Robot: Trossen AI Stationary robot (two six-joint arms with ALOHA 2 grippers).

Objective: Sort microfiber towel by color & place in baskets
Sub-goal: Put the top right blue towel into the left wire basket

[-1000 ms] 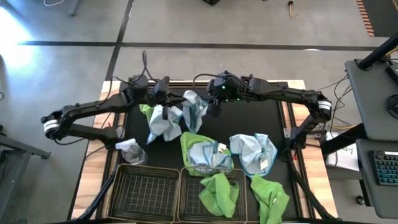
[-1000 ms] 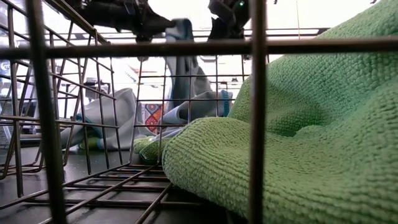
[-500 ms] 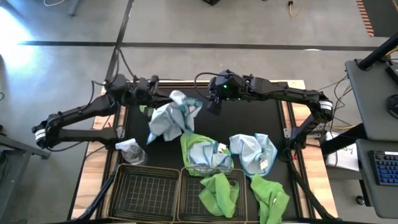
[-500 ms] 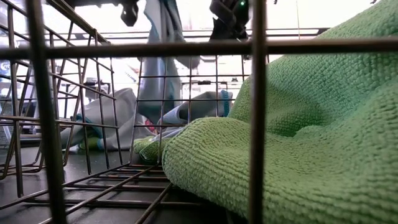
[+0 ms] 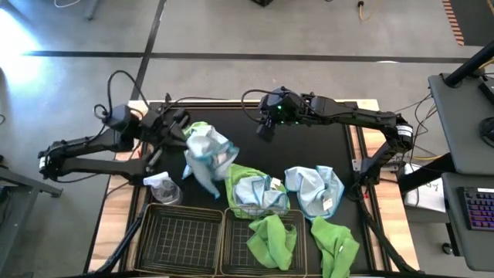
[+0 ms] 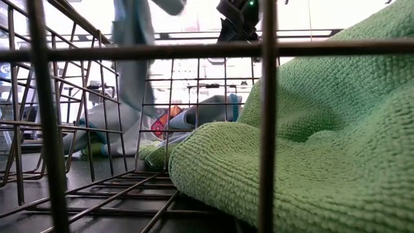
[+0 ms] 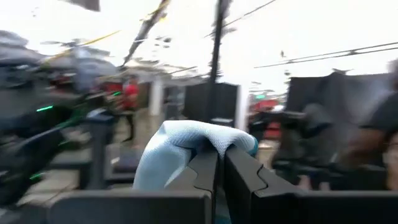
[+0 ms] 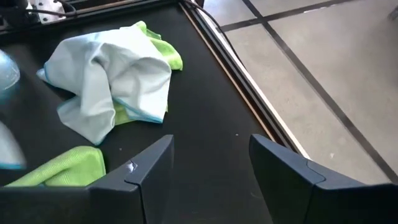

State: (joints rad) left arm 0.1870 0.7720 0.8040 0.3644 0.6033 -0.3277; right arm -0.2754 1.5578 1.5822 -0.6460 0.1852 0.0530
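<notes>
Behind left claw (image 7: 221, 163), half-hidden blue towel (image 7: 180, 149)

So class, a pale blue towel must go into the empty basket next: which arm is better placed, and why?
The left. Its gripper is already shut on a pale blue towel hanging above the mat, near the empty basket. The right gripper is open, holds nothing, and sits at the far edge.
</notes>
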